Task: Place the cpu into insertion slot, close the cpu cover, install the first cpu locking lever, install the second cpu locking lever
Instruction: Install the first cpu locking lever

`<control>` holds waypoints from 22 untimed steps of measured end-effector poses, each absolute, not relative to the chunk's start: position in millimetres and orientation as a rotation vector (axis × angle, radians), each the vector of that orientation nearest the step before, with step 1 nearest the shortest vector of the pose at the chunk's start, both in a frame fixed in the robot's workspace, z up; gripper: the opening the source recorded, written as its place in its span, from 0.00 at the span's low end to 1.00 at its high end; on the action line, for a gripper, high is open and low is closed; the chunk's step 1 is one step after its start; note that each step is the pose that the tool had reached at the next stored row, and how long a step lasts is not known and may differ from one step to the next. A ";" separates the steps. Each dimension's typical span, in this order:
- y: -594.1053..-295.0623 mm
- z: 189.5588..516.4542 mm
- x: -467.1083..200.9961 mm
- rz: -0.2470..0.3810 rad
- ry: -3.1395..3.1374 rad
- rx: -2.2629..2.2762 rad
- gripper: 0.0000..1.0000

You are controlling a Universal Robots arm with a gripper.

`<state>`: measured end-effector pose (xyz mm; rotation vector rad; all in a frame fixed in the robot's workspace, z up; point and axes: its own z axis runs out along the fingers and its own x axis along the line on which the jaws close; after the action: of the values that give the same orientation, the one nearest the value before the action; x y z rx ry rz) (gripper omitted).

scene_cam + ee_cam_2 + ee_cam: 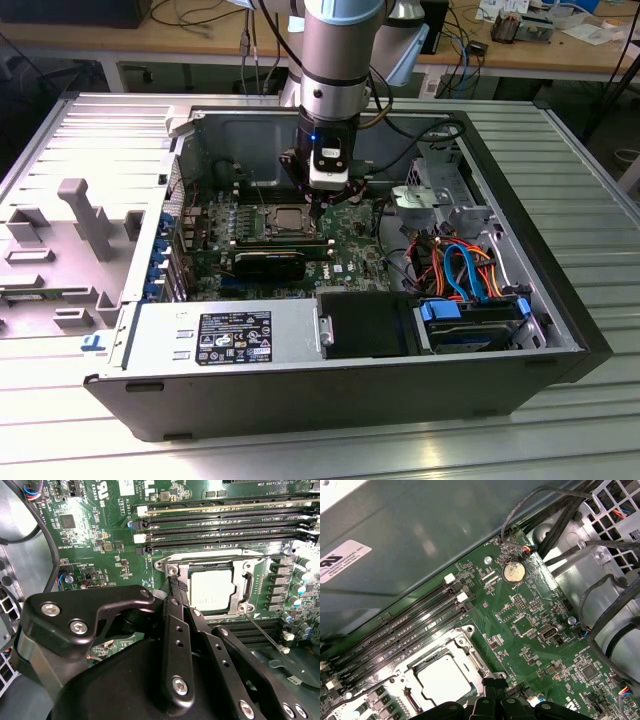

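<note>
Over a corner of the insertion slot (172, 570), the gripper (179, 586) hangs, fingers (175, 620) pressed together, pinching nothing. The cpu (212, 590) sits in that slot under the cpu cover (248, 587), just toward the exterior view's left.

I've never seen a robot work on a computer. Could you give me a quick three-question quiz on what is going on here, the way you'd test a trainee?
1. True or false: the cpu lies flat on the board, seen through the window of the cpu cover.
2. In the second wrist view, the tips of the fingers are nearest to: A) a corner of the cpu cover; B) the coin battery; C) the blue cables.
3. Short answer: what colour is the circuit board that carries all these parts?

Key: 1 true; 2 A; 3 green.
</note>
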<state>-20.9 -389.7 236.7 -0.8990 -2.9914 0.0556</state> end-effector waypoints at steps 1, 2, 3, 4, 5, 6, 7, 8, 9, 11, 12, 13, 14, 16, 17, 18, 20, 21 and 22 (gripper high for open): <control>-389.7 236.8 -20.9 0.056 -2.992 -0.898 0.11; -389.7 236.8 -20.9 0.056 -2.992 -0.897 0.11; -389.7 236.8 -20.9 0.056 -2.992 -0.897 0.11; -389.7 236.8 -20.9 0.056 -2.992 -0.896 0.11; -389.7 236.8 -20.9 0.056 -2.993 -0.895 0.11; -389.7 236.8 -20.9 0.056 -2.993 -0.894 0.11; -389.7 236.8 -20.9 0.056 -2.993 -0.893 0.11; -389.7 236.8 -20.9 0.056 -2.994 -0.891 0.11; -389.7 236.8 -20.9 0.056 -2.994 -0.890 0.11; -389.7 236.8 -20.9 0.056 -2.995 -0.888 0.11; -389.7 236.8 -20.9 0.056 -2.995 -0.887 0.11; -389.7 236.8 -20.9 0.056 -2.995 -0.886 0.11; -389.7 236.8 -20.9 0.056 -2.996 -0.885 0.11; -389.7 236.8 -20.9 0.056 -2.996 -0.883 0.11; -389.7 236.8 -20.9 0.056 -2.997 -0.882 0.11; -389.7 236.8 -20.9 0.056 -2.997 -0.882 0.11; -389.7 236.8 -20.9 0.056 -2.997 -0.880 0.11; -389.7 236.8 -20.9 0.056 -2.998 -0.878 0.11; -389.7 236.8 -20.9 0.056 -2.998 -0.877 0.11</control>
<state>-20.9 -389.7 236.8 -0.8770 -2.9981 0.0559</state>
